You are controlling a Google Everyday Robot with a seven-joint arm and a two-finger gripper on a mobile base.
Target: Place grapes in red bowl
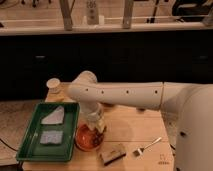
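The red bowl [85, 141] sits on the wooden table, just right of the green tray. My gripper [98, 128] hangs from the white arm, pointing down over the bowl's right rim. A small dark patch [102, 131] at the gripper's tip may be the grapes; I cannot tell whether they are held or lying in the bowl. The gripper hides the right part of the bowl.
A green tray [26, 150] with two pale pieces lies at the left. A pale cup [53, 85] stands at the table's back left. A tan block [112, 152] and a fork [148, 145] lie right of the bowl. My arm spans the table from the right.
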